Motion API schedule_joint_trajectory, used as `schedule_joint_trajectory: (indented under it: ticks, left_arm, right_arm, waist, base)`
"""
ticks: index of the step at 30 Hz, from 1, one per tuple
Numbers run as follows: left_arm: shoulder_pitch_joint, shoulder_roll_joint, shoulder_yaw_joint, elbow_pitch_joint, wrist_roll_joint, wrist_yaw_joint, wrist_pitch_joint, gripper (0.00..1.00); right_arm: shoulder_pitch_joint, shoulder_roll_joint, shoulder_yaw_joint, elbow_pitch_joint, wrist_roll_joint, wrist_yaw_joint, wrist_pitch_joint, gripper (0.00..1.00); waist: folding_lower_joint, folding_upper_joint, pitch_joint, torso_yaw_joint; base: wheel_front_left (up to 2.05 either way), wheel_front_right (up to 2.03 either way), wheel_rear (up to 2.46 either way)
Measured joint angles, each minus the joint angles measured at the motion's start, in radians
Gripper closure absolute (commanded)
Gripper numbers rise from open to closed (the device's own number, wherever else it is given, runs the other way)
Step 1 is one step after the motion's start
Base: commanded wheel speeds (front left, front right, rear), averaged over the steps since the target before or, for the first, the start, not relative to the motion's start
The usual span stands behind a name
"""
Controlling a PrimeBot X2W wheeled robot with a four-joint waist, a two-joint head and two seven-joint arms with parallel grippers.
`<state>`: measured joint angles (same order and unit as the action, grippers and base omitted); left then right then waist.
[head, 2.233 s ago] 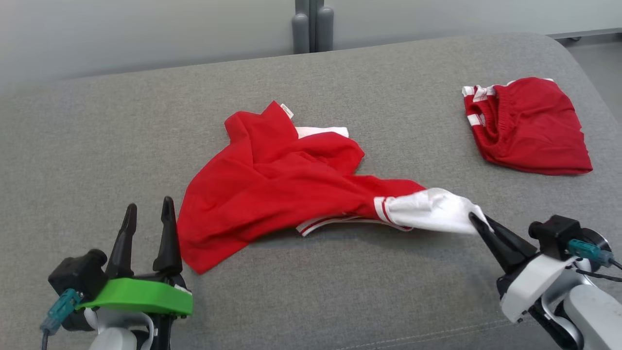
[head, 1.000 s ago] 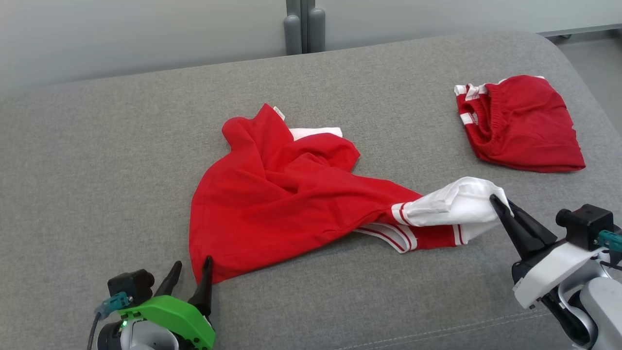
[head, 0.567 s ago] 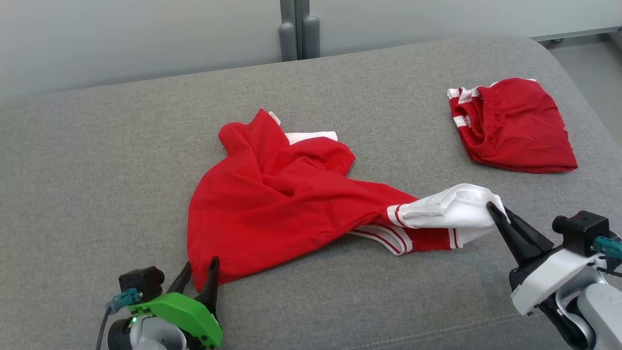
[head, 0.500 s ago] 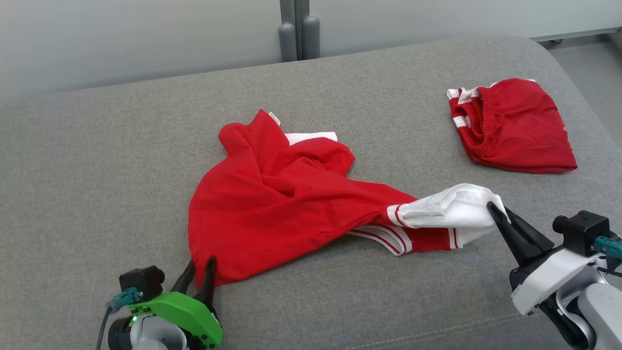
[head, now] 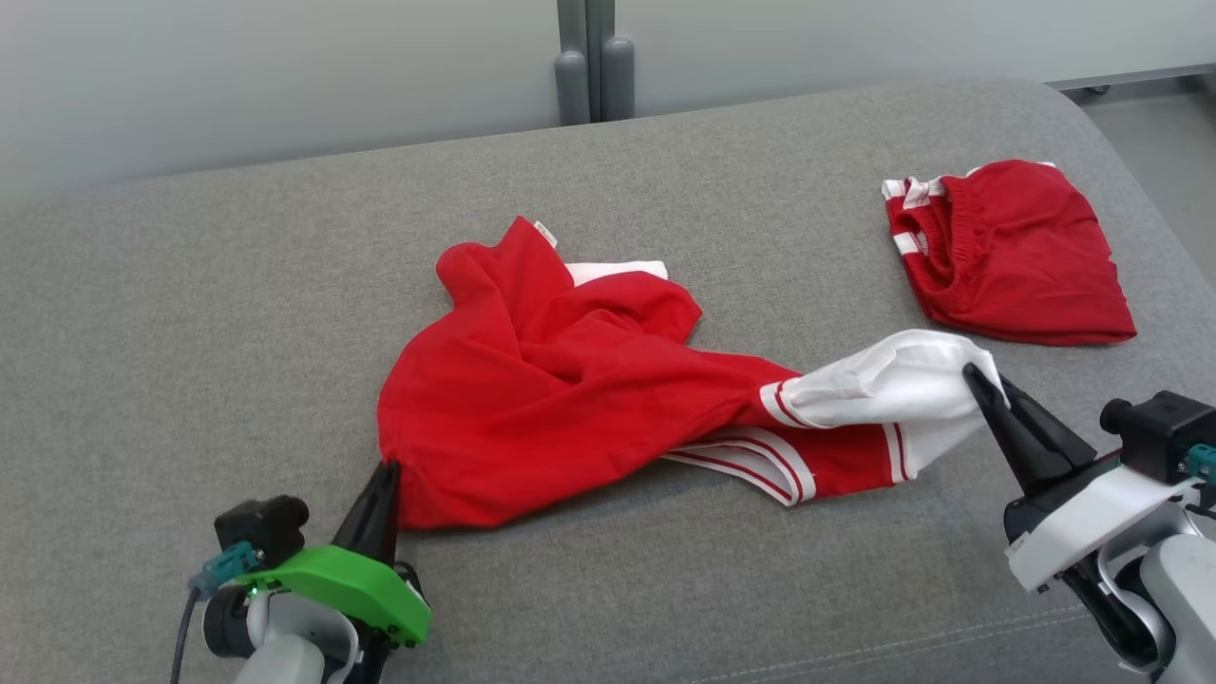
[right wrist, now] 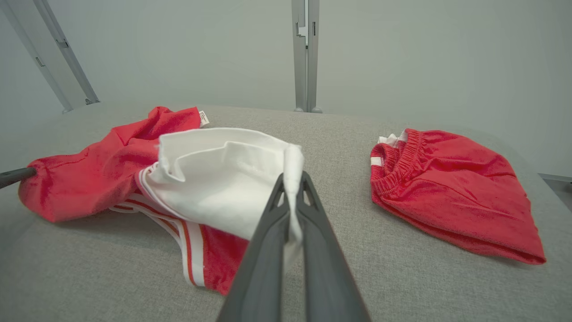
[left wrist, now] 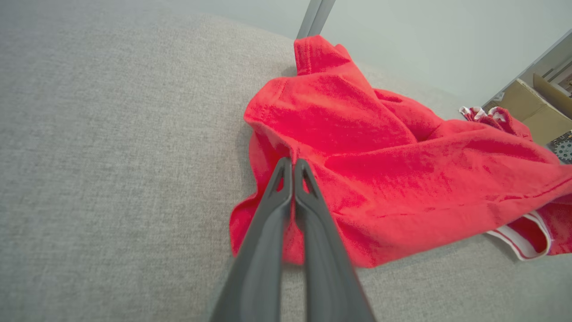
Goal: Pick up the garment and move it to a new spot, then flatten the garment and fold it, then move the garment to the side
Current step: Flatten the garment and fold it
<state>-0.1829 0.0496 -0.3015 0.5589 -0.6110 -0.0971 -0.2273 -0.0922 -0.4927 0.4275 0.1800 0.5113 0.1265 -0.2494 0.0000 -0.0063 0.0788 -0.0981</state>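
Grey upholstery [head: 190, 313] carries the crumpled red garment [head: 532, 399] at its middle, the left gripper [head: 386, 468] with fingers [left wrist: 268, 214] pinched shut on its near red corner and the right gripper [head: 973, 375] clamped on its white sleeve, opposite holds likely meant to lift and spread it.

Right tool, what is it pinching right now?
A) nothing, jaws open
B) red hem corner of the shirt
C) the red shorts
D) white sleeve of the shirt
D: in the right wrist view the right tool has its fingers shut together with a fold of the white sleeve of the shirt caught between the tips, lifted off the cushion.
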Motion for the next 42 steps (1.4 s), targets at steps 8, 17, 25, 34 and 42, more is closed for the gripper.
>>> schedule_joint_trajectory:
  ticks: [8, 17, 25, 34, 42]
  left_arm:
    - [-0.038, -0.002, 0.107, -0.140, -0.061, -0.009, -0.025, 1.00]
    - [-0.107, -0.007, 0.297, -0.549, -0.112, -0.019, -0.025, 1.00]
    - [-0.173, -0.002, 0.318, -0.871, -0.102, -0.027, -0.030, 1.00]
    - [-0.198, 0.036, 0.216, -0.876, -0.119, -0.027, 0.064, 1.00]
    - [-0.325, 0.073, 0.241, -0.596, -0.146, 0.050, 0.221, 1.00]
  right_arm:
    - [-0.052, 0.035, -0.114, -0.134, -0.031, -0.012, -0.001, 1.00]
    - [-0.116, 0.088, -0.292, -0.380, -0.089, -0.049, -0.005, 1.00]
    - [-0.175, 0.101, -0.416, -0.635, -0.155, -0.058, -0.007, 1.00]
    - [-0.118, 0.125, -0.339, -0.585, -0.042, -0.046, 0.010, 1.00]
    - [-0.416, 0.173, -0.203, -0.292, -0.001, -0.022, 0.138, 1.00]
  waist:
    - [0.0000, 0.0000, -0.020, 0.015]
    - [0.0000, 0.0000, -0.067, 0.032]
    - [0.0000, 0.0000, -0.086, 0.030]
    - [0.0000, 0.0000, -0.060, 0.036]
    - [0.0000, 0.0000, 0.019, 0.038]
  base:
    - [0.00, 0.00, 0.00]
    - [0.00, 0.00, 0.00]
    - [0.00, 0.00, 0.00]
    - [0.00, 0.00, 0.00]
    - [0.00, 0.00, 0.00]
